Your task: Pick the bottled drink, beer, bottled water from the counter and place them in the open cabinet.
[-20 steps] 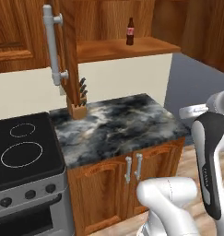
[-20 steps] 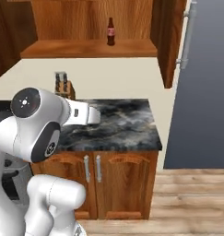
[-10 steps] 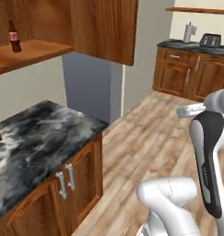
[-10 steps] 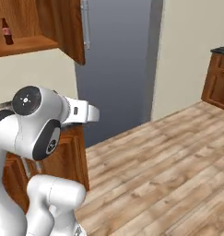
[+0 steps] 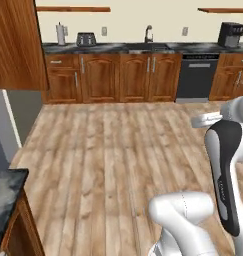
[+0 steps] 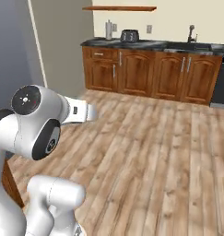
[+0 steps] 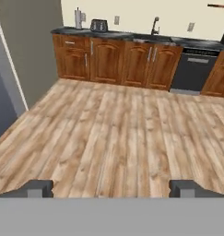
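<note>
Gripper (image 7: 111, 188) jaws spread wide, holding nothing, over wood floor (image 7: 118, 133); counter (image 5: 5, 192) corner at left edge; no legible writing on toaster (image 7: 98, 25).

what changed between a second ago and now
The base turned right, so the whole picture shifted: the marbled counter slid to the left edge, and the stove, knife block and cabinet with the small bottle left the frame. A far row of cabinets across the wooden floor came in. The tool stayed open and empty.

A home kitchen: wooden base cabinets (image 5: 133, 77), a sink faucet (image 5: 149, 34), toaster (image 5: 86, 39) and dishwasher (image 5: 199, 77).
</note>
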